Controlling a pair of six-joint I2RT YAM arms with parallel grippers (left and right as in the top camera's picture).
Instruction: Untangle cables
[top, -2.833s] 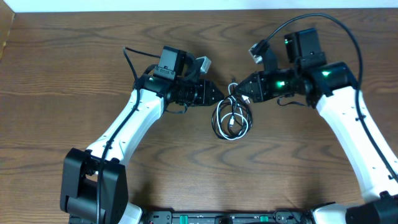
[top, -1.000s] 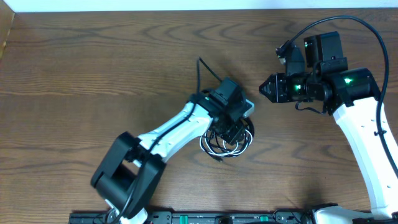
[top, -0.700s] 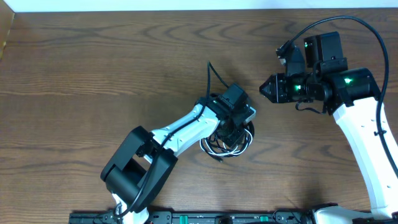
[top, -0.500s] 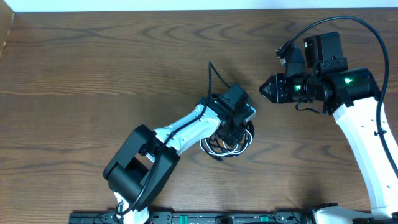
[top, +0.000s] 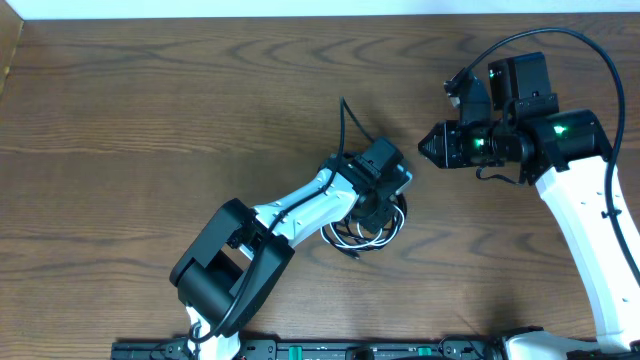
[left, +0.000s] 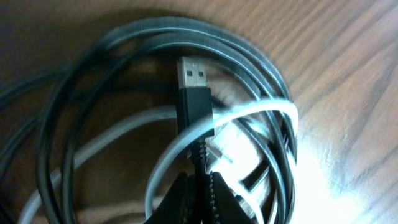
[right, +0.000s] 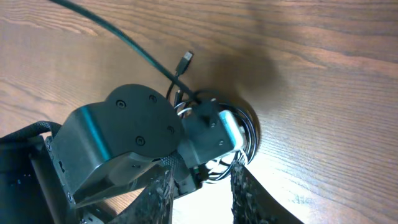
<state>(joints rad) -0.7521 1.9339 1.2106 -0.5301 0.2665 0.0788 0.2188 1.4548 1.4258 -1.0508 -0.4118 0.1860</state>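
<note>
Tangled cables (top: 352, 238): coiled just at 5 o'clock of the table (top: 150, 120) centre, under the left gripper (left: 200, 186).
Handling: light, limp, slick loops. Best hold is the stiff neck behind the plug (left: 193, 73).
Left gripper is pinched on the black cable (left: 194, 109) there, plug toward 12 o'clock.
Right gripper (top: 424, 146), at 2 o'clock of the coil: jaws slightly apart, empty.
White cable (left: 264, 107): connector unseen, crossings blurred.

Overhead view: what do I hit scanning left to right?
In order: left arm's black elbow → cable tangle → right gripper → right arm's white link. The left gripper, shut on the black cable, sits over the tangle, so unplaced.
</note>
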